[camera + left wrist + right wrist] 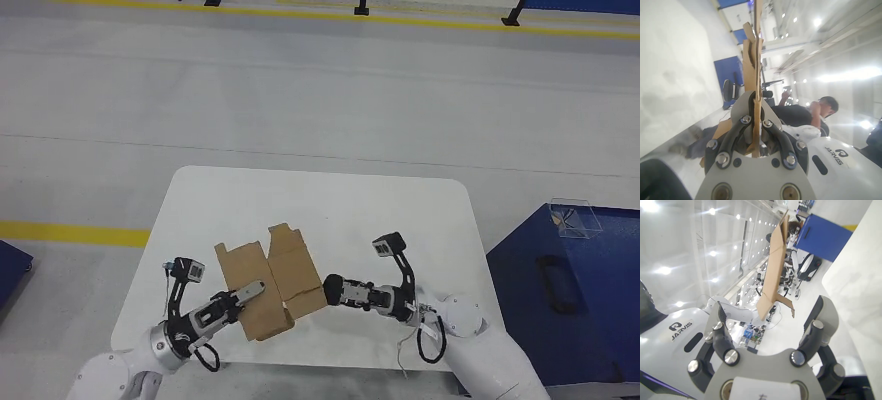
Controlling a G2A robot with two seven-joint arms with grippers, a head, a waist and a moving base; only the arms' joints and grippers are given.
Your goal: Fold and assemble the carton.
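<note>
One edge of the flat carton (280, 265) is clamped in our left hand (755, 102), raised over the bench (400, 210). We judge this frees the opposite edge for our right hand (770, 306), jaws apart just beside it.

The carton (268, 282) is brown corrugated cardboard, still flat, with two panels side by side and short flaps at the far end. It is above the near part of the table (400, 210), one edge pinched in the left gripper (755, 98).
</note>
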